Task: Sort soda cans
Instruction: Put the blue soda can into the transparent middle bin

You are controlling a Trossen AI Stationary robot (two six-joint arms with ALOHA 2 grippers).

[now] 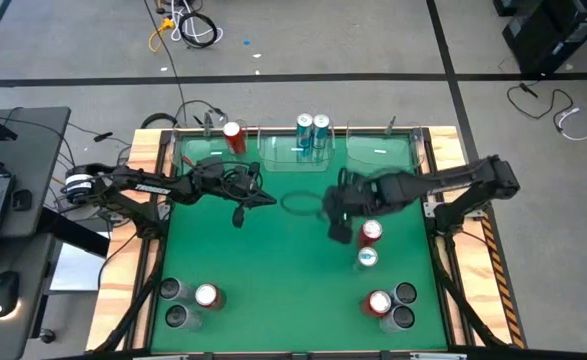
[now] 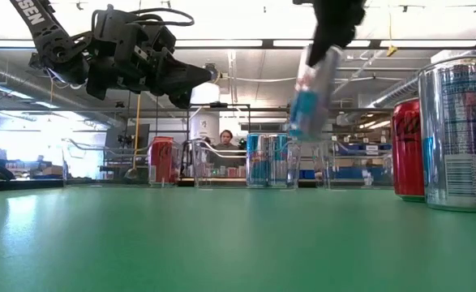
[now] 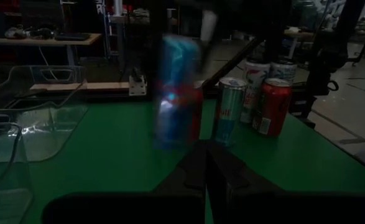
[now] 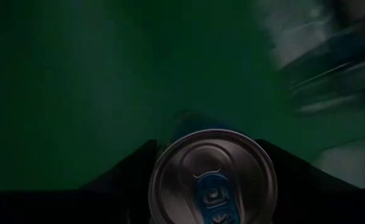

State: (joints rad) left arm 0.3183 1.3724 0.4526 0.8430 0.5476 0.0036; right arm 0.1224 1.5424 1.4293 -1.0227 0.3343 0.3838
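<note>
My right gripper (image 1: 338,213) hangs over the middle of the green table, shut on a light blue-and-white soda can (image 2: 309,97). That can shows blurred in the left wrist view (image 3: 176,93). My left gripper (image 1: 263,200) hovers shut, left of centre, touching nothing. At the far edge a red can (image 1: 235,135) stands in the left clear bin and two blue-and-white cans (image 1: 312,130) in the middle bin. A red can (image 1: 371,232) and a blue-and-white one (image 1: 367,258) stand upright just near my right gripper. Two groups of red and dark cans stand at the near corners. My right gripper pinches the blue-and-white can between its two fingers at the upper end (image 2: 323,57), coming from above; the silvery top (image 4: 212,180) faces the wrist camera. The can is lifted clear of the table and hangs tilted below the fingers.
The near left group (image 1: 185,300) has two dark cans and a red one; the near right group (image 1: 393,305) has a red can and two dark ones. The right clear bin (image 1: 385,152) holds no can. Wooden rails edge the table. A person stands far behind.
</note>
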